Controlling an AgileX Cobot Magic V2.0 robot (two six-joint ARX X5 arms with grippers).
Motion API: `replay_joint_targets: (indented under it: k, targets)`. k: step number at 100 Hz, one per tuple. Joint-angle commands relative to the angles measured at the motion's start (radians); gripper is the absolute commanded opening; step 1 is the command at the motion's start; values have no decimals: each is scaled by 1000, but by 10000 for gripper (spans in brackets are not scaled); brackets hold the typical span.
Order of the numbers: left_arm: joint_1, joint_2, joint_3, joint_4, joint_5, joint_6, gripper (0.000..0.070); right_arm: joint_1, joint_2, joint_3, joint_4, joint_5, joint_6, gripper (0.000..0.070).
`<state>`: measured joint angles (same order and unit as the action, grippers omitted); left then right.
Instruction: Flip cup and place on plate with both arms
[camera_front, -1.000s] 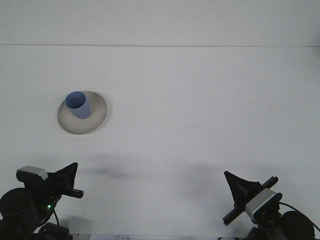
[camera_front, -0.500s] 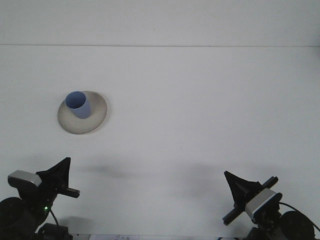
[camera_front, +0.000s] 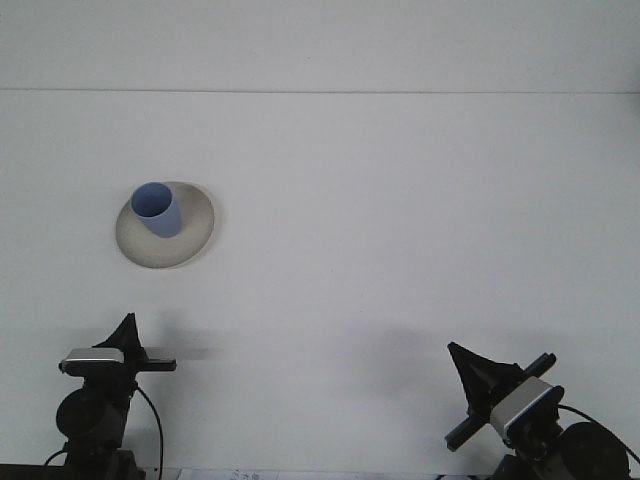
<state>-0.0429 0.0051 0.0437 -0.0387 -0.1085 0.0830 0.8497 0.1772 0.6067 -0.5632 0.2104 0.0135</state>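
Pale blue, the cup (camera_front: 157, 209) stands mouth-up on the plate (camera_front: 196, 238), toward the plate's 10 o'clock edge, its open rim facing up and slightly toward the camera. The plate is a matt off-white disc lying on the white table (camera_front: 400, 220), left of centre, at about 10 o'clock from the middle of the view. The cup's base is hidden behind its own wall, so how squarely it sits on the plate is hard to judge.

The left gripper (camera_front: 128, 345) sits low at about 7 o'clock, well apart from the plate and below it. It shows as a dark pointed fin above a grey wrist camera, with a thin dark bar running out to the right. The fingers overlap from this angle, so whether it is wide or narrow cannot be told. Its arm is cut off by the bottom edge.

The right gripper (camera_front: 500, 385) sits at about 5 o'clock, far from the cup. One dark triangular finger points up-left and a second dark bar lies beside it, but the gripper is closed and holds nothing. Its wrist and the rest of the arm run out of the frame at the lower right corner.

A faint line crosses the top where the table meets the wall (camera_front: 320, 45).
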Motion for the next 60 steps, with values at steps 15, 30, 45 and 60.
replay_joint_targets:
  k: [15,30,45,60]
  targets:
    - [2,-2,-30,45,-3,6,12,8,0,3,13,0,-3,5]
    - [3,-2,-30,46,-3,6,12,8,0,3,13,0,-3,5]
    - [3,-2,-30,46,-3,6,12,8,0,3,14,0,-3,5]
    - [3,-2,-30,46,-3,6,13,8,0,3,14,0,-3,5]
